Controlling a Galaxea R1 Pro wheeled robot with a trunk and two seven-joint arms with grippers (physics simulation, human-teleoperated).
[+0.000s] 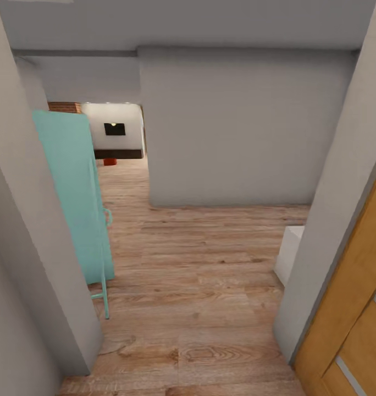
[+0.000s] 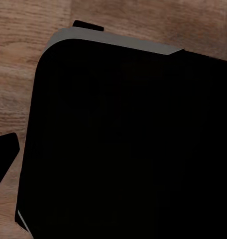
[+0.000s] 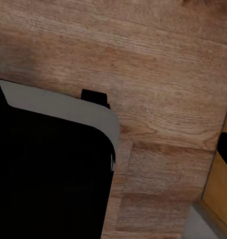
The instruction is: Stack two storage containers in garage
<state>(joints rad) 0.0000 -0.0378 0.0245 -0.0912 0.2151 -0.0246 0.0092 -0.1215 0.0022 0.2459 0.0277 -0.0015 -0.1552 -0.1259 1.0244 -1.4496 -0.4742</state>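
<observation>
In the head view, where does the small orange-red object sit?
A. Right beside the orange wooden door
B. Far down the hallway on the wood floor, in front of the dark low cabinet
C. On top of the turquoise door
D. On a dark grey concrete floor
B: the orange-red object rests on the wood-plank floor at the hallway's far end, just before the dark low cabinet, well beyond the turquoise door.

A door (image 1: 72, 198) stands left of the hallway; far beyond it, a storage container (image 1: 109, 161) before the cabinet (image 1: 118, 154).
</observation>
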